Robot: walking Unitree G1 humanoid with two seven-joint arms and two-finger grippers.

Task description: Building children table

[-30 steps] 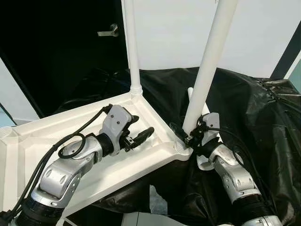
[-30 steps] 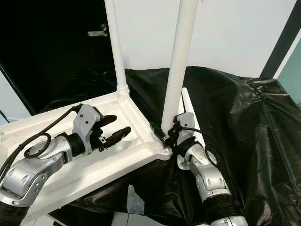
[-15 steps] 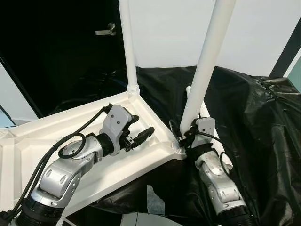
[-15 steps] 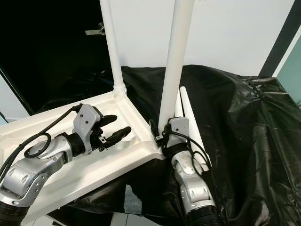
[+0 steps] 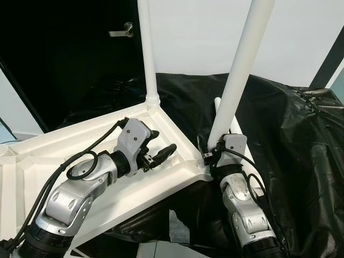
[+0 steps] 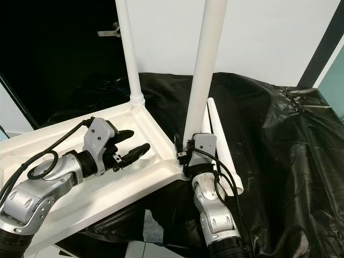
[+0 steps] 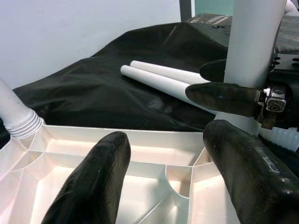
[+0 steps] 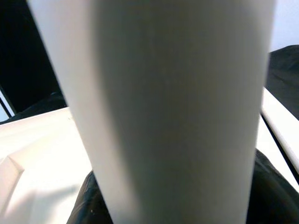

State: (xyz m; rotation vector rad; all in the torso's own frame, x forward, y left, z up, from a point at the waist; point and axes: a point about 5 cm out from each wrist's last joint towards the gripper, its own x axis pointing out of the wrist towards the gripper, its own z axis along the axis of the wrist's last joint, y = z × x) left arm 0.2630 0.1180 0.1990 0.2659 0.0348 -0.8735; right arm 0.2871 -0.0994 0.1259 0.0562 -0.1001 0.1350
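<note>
Gripping unmarked table leg (image 5: 236,91), right pincer (image 5: 209,156)

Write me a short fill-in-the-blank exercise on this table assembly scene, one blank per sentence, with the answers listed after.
1. The right gripper is closed around the base of a white ____ at the tabletop's corner.
2. The left gripper hovers with its fingers ____ above the upturned white tabletop.
3. Two spare legs lie on the ____ plastic sheet.

Answers: leg; open; black
</note>
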